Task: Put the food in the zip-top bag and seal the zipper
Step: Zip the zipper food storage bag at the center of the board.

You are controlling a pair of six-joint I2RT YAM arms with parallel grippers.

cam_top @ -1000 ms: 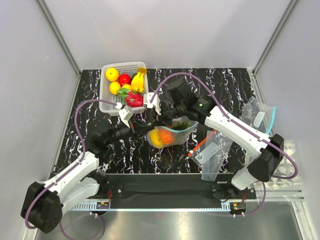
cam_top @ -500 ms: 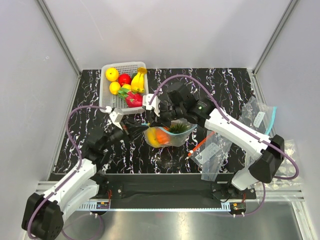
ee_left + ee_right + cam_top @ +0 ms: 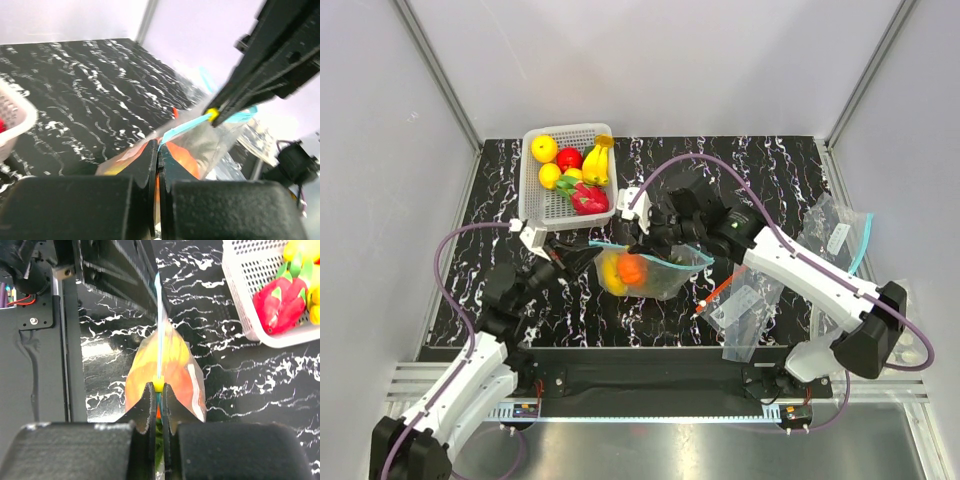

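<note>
Top external view: the crinkly clear zip-top bag [image 3: 665, 283], with glossy orange and yellow toy fruits [image 3: 632, 270] inside, is held at 5 o'clock from the white mesh basket [image 3: 570, 128]. Its thin teal-blue zipper strip [image 3: 158, 330] is pinched by the left gripper [image 3: 157, 149] and right gripper [image 3: 158, 390], and has been drawn leftward and taut since a second ago; sealing is judged underway.

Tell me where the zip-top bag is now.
In the top view the zip-top bag is mid-table, just in front of the white basket, its teal zipper held by the left gripper and right gripper.

Centre blocked: zip-top bag [image 3: 652, 276]; far left: basket [image 3: 532, 204]; right: loose bags [image 3: 746, 305]; far-right tabletop [image 3: 772, 166] open
</note>
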